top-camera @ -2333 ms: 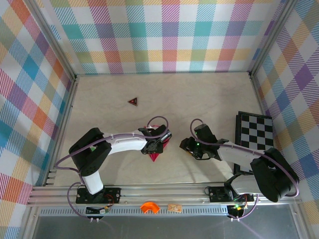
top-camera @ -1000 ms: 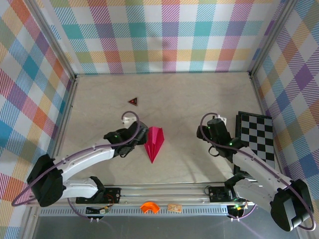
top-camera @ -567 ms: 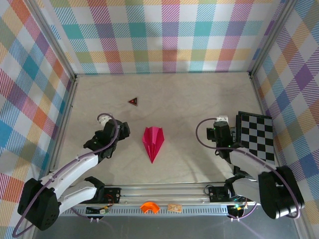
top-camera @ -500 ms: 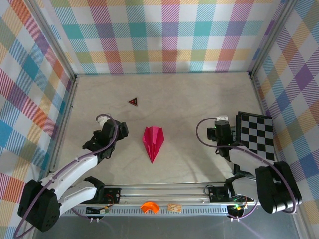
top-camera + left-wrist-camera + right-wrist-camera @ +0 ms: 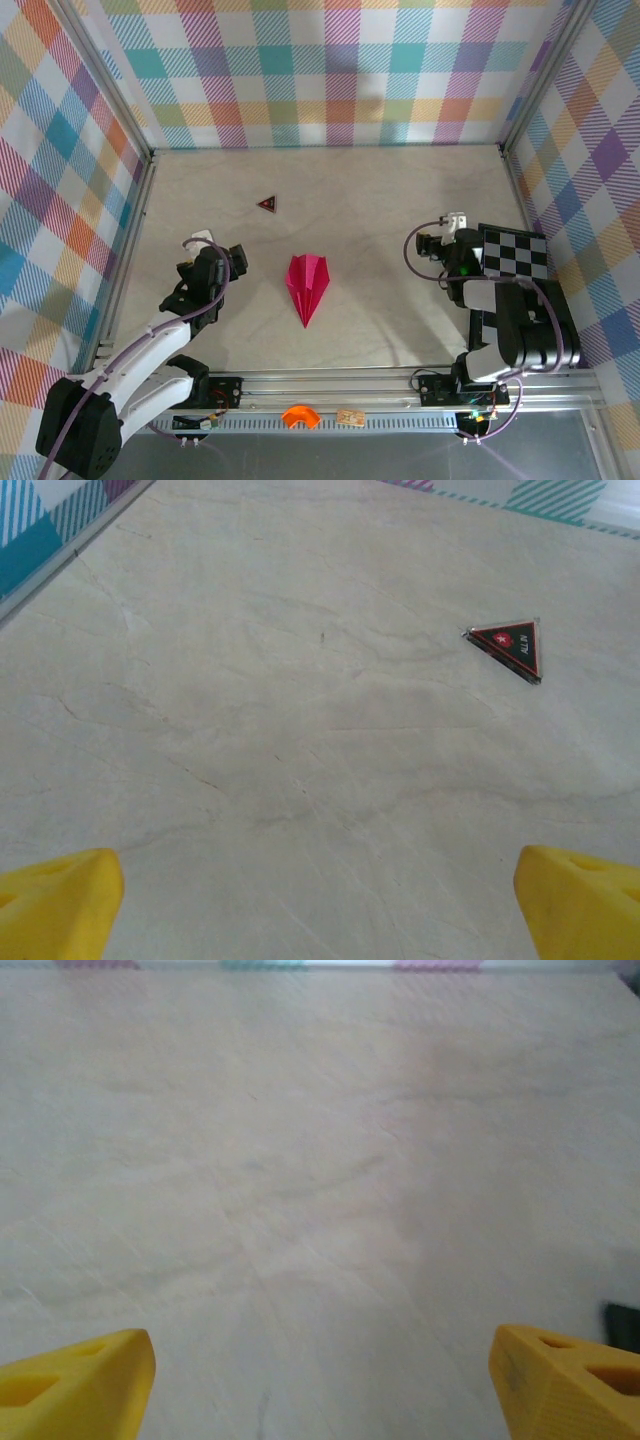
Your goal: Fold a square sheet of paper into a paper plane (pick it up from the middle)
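Observation:
The paper plane (image 5: 307, 286), a magenta-pink pointed dart with layered wings, lies flat at the middle of the table, nose toward the near edge. My left gripper (image 5: 213, 247) hangs to its left, well apart from it, open with nothing between its yellow fingertips (image 5: 60, 898). My right gripper (image 5: 443, 230) sits to the plane's right beside the checkerboard, also open and empty, its yellow fingertips (image 5: 570, 1380) wide apart over bare table.
A small dark red triangle (image 5: 267, 203) lies behind and left of the plane, the same triangle (image 5: 510, 648) at the upper right of the left wrist view. A black-and-white checkerboard (image 5: 515, 268) lies at the right. Plaid walls (image 5: 330, 70) enclose the table.
Both arms have drawn back from the plane: the left gripper moved left and nearer its base, the right gripper moved right toward the checkerboard. The plane lies released and still.

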Robot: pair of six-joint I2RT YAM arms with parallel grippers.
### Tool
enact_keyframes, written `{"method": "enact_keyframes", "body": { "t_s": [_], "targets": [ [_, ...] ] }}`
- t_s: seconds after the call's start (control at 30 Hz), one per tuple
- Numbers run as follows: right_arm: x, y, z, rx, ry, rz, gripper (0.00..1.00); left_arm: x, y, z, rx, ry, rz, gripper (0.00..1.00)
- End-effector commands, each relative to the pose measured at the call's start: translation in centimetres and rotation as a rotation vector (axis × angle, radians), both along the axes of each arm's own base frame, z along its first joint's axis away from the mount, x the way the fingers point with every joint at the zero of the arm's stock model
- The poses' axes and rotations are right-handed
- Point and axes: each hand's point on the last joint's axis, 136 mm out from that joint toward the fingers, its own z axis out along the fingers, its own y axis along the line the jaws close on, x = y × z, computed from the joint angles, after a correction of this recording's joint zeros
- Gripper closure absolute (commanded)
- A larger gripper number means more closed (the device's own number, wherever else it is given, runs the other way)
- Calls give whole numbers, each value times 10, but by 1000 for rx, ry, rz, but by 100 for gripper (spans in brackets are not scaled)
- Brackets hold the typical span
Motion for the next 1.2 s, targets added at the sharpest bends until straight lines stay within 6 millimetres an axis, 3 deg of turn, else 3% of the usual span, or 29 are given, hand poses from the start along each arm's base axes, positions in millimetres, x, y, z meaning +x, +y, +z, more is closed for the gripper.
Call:
{"method": "enact_keyframes", "body": {
  "t_s": [0.0,0.03,0.07,0.13,0.27,0.37,0.53,0.63,0.73,0.83,0.9,0.93,1.1,1.17],
  "targets": [
    [1,9,14,57,-92,37,13,6,12,10,34,-40,38,0],
    [4,11,16,54,-111,53,11,8,12,10,37,-42,36,0],
    [6,9,14,52,-104,41,2,10,13,11,51,-45,34,0],
    [13,-7,11,64,-62,-58,1,15,15,15,94,-57,39,0],
    [10,-21,12,63,-77,-143,1,31,21,17,194,-66,50,0],
    [10,-22,11,63,-74,-147,1,50,17,0,221,-59,15,0],
    [10,-21,12,63,-75,-144,1,80,-7,-31,207,-62,-115,0],
    [10,-22,12,64,-75,-146,1,95,-10,-43,216,16,-167,0],
    [10,-21,12,63,-75,-144,1,99,-9,-43,204,8,-216,0],
    [10,-22,12,64,-75,-144,1,99,10,-33,186,-84,-159,0],
    [10,-21,12,63,-75,-143,1,90,27,-59,124,-129,-113,0],
    [10,-21,12,63,-74,-143,1,93,31,-52,123,-202,-104,0],
    [10,-21,12,64,-75,-142,1,96,33,-62,84,-94,-110,0],
    [10,-21,12,64,-73,-142,1,97,34,-57,94,-136,-105,0]
  ]
}}
